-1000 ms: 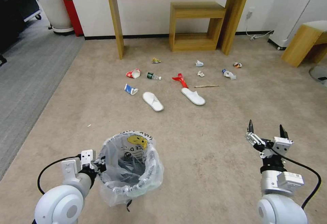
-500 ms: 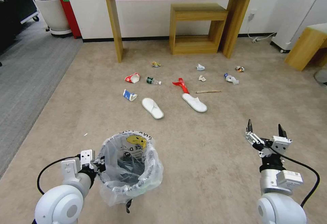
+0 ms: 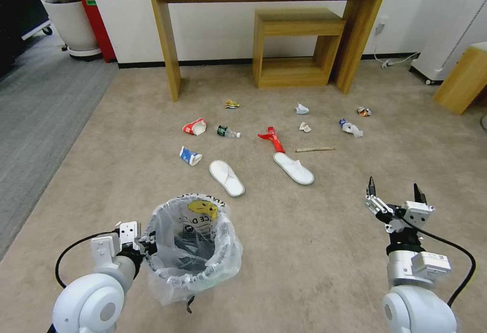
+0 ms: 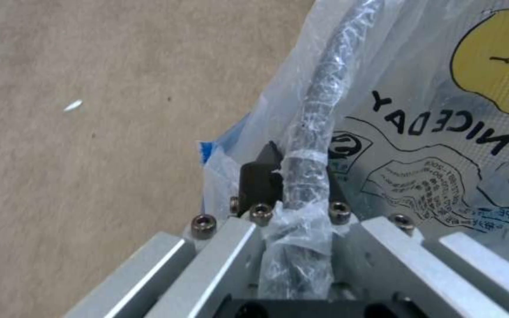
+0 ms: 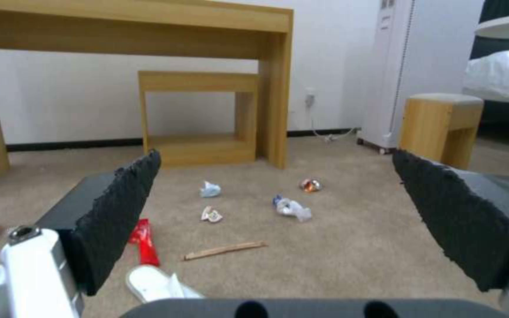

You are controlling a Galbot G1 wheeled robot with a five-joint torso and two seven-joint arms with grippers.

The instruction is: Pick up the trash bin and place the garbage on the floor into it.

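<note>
Left gripper (image 4: 293, 185) clenched on bin (image 3: 191, 252) rim; right gripper (image 3: 395, 191) released, raised right of bin. Garbage (image 3: 274, 139) scattered on floor beyond bin.

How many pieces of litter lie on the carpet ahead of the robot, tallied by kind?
White fabric slippers: 2
Crushed paper cups: 2, red-white, blue-white
Green-label plastic bottle: 1
Red plastic wrapper: 1
Thin wooden stick: 1
Crumpled wads and small scraps: 5
Total: 12
</note>
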